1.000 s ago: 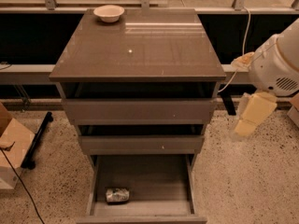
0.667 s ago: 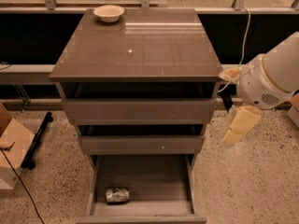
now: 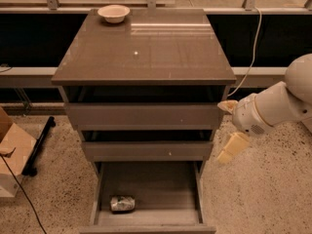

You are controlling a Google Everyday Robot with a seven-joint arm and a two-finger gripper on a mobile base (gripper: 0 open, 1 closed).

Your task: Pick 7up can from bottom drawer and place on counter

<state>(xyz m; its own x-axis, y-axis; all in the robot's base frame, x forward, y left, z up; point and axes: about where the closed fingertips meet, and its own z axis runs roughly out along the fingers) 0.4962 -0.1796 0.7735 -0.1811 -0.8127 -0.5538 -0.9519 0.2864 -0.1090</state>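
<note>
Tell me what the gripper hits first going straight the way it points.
The gripper, right of the cabinet, points down-left. Probably the right wall of the bottom drawer first, or the floor beside it; depth is unclear. The 7up can lies further left, off that line.

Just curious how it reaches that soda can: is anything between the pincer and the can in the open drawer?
Nothing visible covers the 7up can; the bottom drawer is open above it. The pincer hangs outside, right of the middle drawer, so only the bottom drawer's right wall lies between.
</note>
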